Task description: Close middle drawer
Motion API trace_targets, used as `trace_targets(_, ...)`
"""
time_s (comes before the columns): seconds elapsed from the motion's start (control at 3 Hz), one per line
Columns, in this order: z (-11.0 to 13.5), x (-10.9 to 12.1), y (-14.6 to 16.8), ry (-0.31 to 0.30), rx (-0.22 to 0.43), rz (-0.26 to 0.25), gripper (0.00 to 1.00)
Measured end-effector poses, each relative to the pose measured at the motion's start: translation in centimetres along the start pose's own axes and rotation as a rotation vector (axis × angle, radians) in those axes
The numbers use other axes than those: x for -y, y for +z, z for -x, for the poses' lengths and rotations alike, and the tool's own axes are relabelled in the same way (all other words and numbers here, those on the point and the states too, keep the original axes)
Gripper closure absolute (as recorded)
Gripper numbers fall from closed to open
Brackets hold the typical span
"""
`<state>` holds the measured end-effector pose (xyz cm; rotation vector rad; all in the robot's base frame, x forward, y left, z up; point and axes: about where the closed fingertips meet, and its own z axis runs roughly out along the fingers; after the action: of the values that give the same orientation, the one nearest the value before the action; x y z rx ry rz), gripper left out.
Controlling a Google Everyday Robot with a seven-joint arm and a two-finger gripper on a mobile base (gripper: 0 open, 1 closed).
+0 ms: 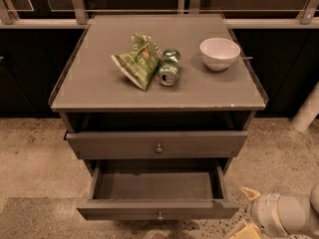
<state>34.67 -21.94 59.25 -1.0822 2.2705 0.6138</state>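
Note:
The middle drawer (158, 210) is grey-brown with a small round knob (159, 215). It stands pulled far out at the bottom of the cabinet, and its inside (157, 185) is empty. My gripper (245, 212) is at the lower right, just beside the right end of that drawer's front and apart from it. Its two cream fingers (249, 192) are spread open with nothing between them. The drawer above (157, 143), with its own knob (158, 148), sticks out only slightly.
On the cabinet top (99, 88) lie a green chip bag (137, 61), a tipped green can (168, 68) and a white bowl (220, 53). A white post (306, 111) stands at the right. Speckled floor (35, 158) surrounds the cabinet, with dark cabinets behind.

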Motion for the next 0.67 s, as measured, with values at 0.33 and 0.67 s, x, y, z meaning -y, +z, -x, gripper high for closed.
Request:
trace_targets(0.33, -0.5, 0.8, -0.3, 0.018, 0.004, -0.013, 0.0)
trace_targets(0.67, -2.4, 4.5, 1.7, 0.072, 0.008, -0.018, 0.0)
